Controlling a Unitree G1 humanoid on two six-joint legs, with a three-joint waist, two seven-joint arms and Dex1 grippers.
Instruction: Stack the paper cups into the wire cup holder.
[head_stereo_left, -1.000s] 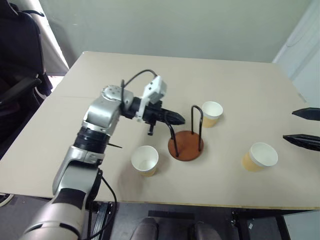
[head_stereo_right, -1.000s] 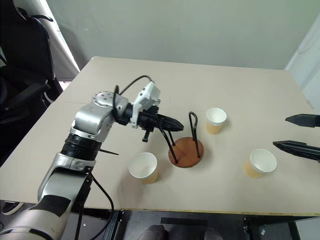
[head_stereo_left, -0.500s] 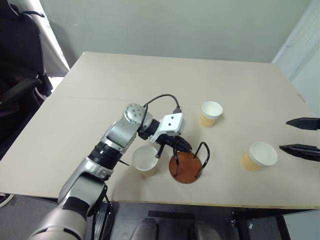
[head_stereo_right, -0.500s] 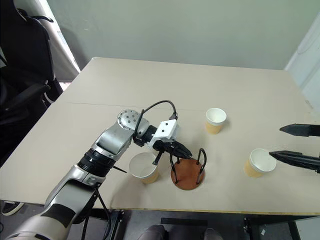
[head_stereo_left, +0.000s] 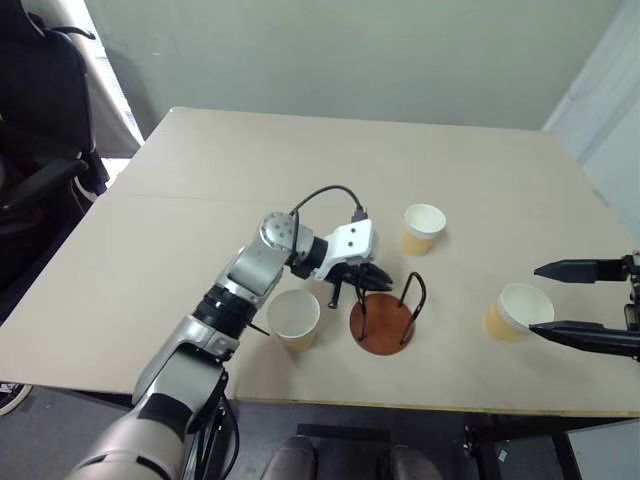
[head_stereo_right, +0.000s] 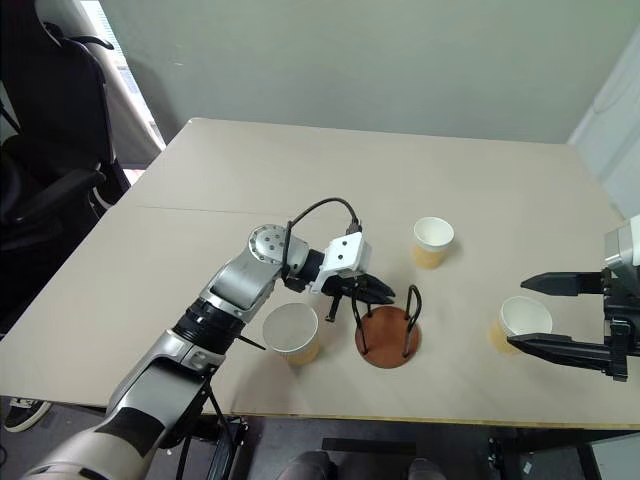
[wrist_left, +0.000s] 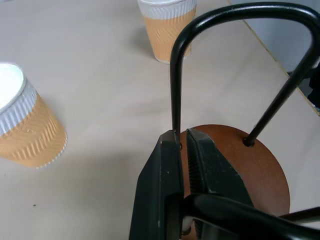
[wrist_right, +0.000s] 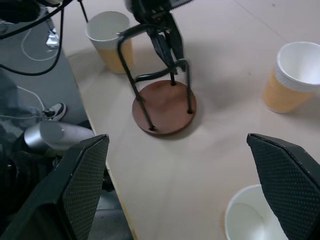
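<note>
**Left gripper at the wire stand, three cups waiting on the table**

The wire cup holder (head_stereo_left: 386, 317) stood upright near the front edge of the table (head_stereo_left: 200, 200); a round reddish-brown disc base with thin black wire loops rising from it, nothing inside it; the left gripper (wrist_left: 182, 150) was right up at the top of one loop, its two black fingers (wrist_left: 162, 165) drawn almost together with only a thin slit between them and the wire at their tips; whether they actually pinched the wire could not be told; the right gripper (head_stereo_left: 545, 300) hung at the table's right edge, fingers spread wide apart with nothing between them, one finger on either side of the right-hand cup (head_stereo_left: 515, 311) as seen from the head.

All three paper cups were upright, mouths open, tan-yellow ribbed outsides, white insides, rolled white rims; one cup (head_stereo_left: 293, 319) stood just to the left of the holder, close to the left arm; another cup (head_stereo_left: 421, 227) sat behind the holder, farther back on the table.
</note>
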